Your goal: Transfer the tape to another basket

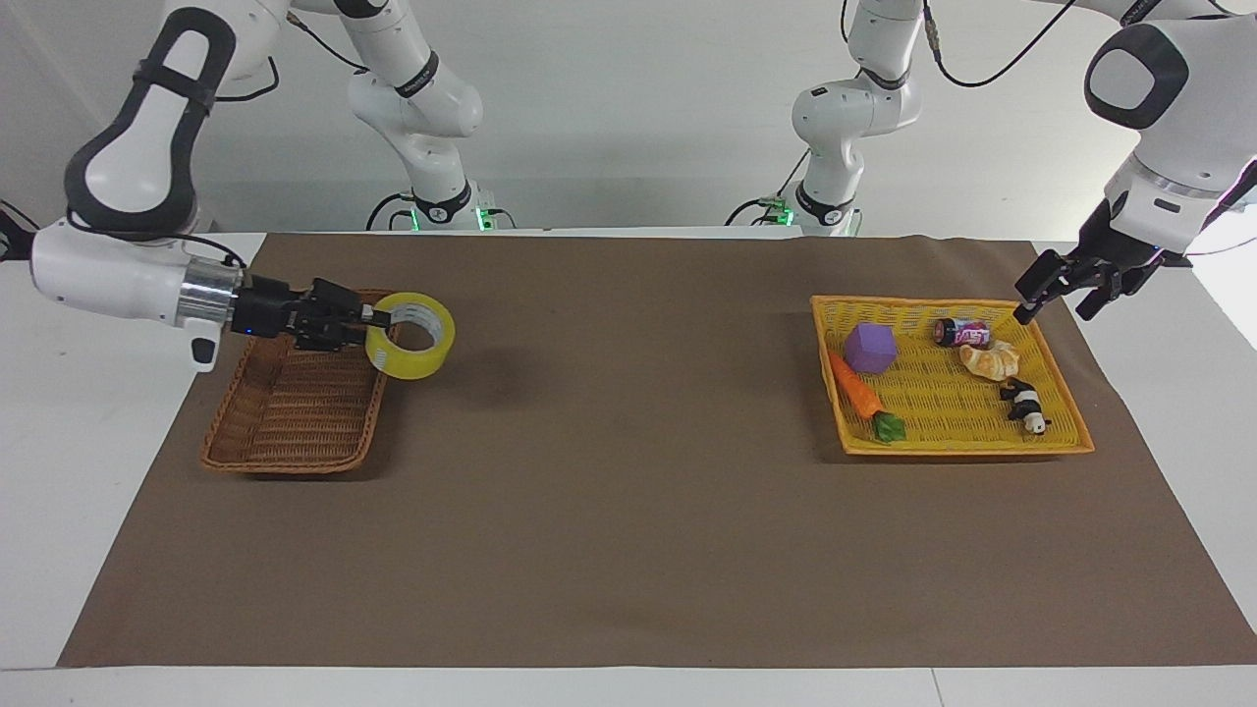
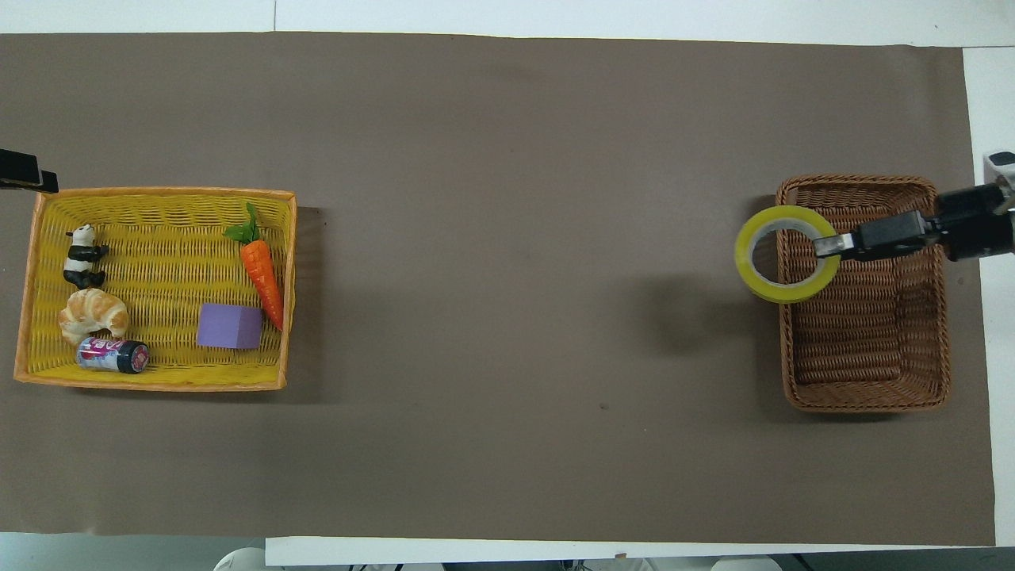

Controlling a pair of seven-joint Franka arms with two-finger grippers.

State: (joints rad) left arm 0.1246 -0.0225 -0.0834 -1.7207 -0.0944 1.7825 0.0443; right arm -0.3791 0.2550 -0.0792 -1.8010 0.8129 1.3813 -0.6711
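The tape (image 1: 413,364), a yellow roll with a pale core, hangs in the air with its hole facing up and toward the camera. My right gripper (image 1: 378,316) is shut on its wall, reaching level over the brown wicker basket (image 1: 295,422). From overhead, the tape (image 2: 785,293) straddles the basket's (image 2: 864,396) long rim on the mat-centre side, with the right gripper (image 2: 825,246) over the basket's inside. My left gripper (image 1: 1056,302) is open and holds nothing, raised off the yellow basket's corner at the left arm's end; only its tip (image 2: 24,170) shows overhead.
The yellow plastic-weave basket (image 1: 962,449) holds a carrot (image 1: 859,393), a purple cube (image 1: 870,348), a small can (image 1: 962,333), a croissant (image 1: 990,360) and a panda figure (image 1: 1026,405). A brown mat (image 1: 628,511) covers the table between the baskets.
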